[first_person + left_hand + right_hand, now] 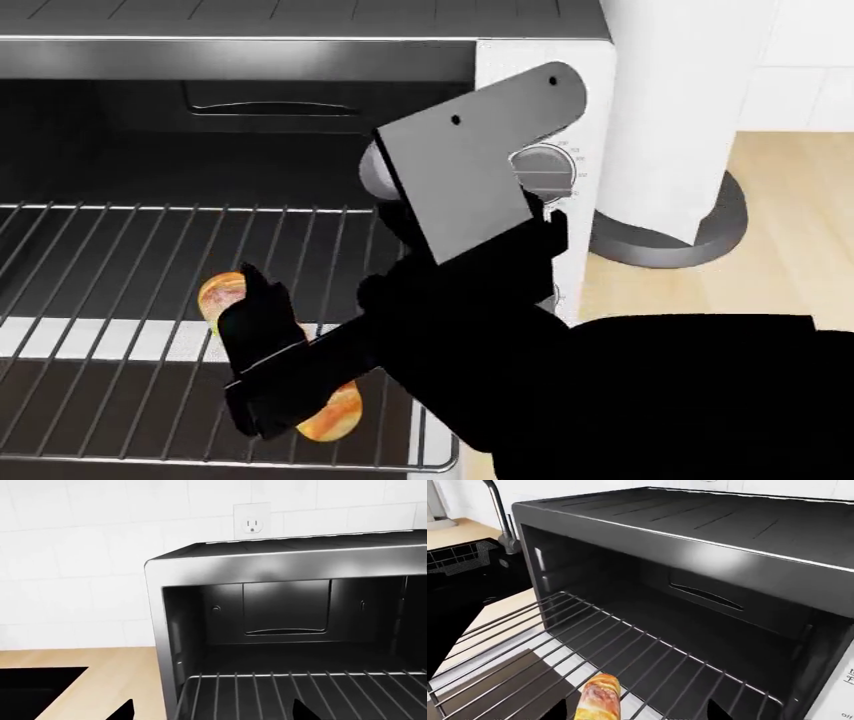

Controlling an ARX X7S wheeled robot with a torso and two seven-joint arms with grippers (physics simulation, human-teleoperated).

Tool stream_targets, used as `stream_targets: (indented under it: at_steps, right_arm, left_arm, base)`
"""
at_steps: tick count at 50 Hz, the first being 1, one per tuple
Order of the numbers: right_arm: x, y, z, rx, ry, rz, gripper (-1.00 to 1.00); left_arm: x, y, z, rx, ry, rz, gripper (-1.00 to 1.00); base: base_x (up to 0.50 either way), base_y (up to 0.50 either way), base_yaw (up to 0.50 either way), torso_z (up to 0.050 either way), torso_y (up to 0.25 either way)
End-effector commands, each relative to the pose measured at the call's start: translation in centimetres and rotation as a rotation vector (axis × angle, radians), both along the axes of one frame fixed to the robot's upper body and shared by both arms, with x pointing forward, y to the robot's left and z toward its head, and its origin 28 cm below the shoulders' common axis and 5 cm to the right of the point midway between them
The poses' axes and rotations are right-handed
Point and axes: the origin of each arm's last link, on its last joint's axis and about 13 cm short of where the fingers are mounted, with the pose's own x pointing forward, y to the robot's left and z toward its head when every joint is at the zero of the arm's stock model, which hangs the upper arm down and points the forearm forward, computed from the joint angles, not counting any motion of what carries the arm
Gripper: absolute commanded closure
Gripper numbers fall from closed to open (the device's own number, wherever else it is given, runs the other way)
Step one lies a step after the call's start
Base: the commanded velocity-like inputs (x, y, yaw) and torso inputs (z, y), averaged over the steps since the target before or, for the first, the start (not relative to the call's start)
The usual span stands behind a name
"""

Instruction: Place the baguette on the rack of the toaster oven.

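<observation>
The white toaster oven (527, 75) stands open with its wire rack (120, 260) pulled out toward me. The golden baguette (220, 296) lies on the rack's front part, partly hidden by my right gripper (267, 350), which hangs over its middle. In the right wrist view the baguette (599, 697) lies on the rack (594, 630) between the wide-apart fingertips of the right gripper (635, 711), nearer one of them; the gripper is open. My left gripper (213, 711) is open and empty in front of the oven (280, 565), over the rack's edge (300, 690). It does not show in the head view.
A grey knob (547, 170) sits on the oven's front panel. A white paper-towel roll on a round grey base (667, 230) stands right of the oven. A faucet (500, 510) and black sink (460, 555) lie left of it. A wall outlet (251, 526) is behind.
</observation>
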Motion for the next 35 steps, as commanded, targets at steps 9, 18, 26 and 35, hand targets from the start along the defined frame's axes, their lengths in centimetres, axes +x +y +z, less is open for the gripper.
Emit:
stream_targets:
  at_steps: [9,18,26,35]
  right_arm:
    - [-2.5,-2.4,-3.4,0.13,-0.23,-0.123,-1.0]
    - [-3.1,-3.5,-2.8,0.163,-0.235,-0.22,-1.0]
    - [-3.4,-4.9,-2.7,0.156,-0.249,-0.32,-1.0]
    - [-3.7,-5.9,-3.3,0.146,-0.225,-0.389,-1.0]
  left_arm:
    - [0.2,-0.1,-0.2,-0.008,0.003,-0.016,-1.0]
    - [0.3,-0.2,0.0,-0.012,-0.005,-0.019,-1.0]
    - [0.5,-0.3,0.0,-0.017,-0.005,-0.026,-1.0]
    - [0.3,-0.4,0.2,-0.007,-0.012,-0.036,-1.0]
  base:
    - [0.0,0.0,0.0,0.0,0.0]
    - [0.0,0.0,0.0,0.0,0.0]
    - [0.0,0.0,0.0,0.0,0.0]
    - [0.0,0.0,0.0,0.0,0.0]
